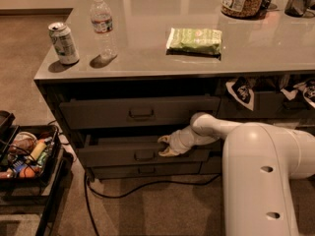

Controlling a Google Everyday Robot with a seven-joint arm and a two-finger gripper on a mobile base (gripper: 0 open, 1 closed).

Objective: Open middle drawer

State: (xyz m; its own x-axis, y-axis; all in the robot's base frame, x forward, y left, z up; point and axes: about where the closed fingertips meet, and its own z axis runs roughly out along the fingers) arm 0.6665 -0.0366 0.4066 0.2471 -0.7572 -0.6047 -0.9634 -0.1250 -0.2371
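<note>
Though ajar, middle drawer [108, 156] just beneath gripper [166, 146]

The tool [165, 146] is at the front of the middle drawer [110, 156], right of its handle [144, 155]. The drawer juts slightly out.

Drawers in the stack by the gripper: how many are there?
3, stacked under the counter: top drawer highest; middle drawer below it, partly out, with the gripper at its upper edge; bottom drawer lowest. More may be hidden behind the arm.
</note>
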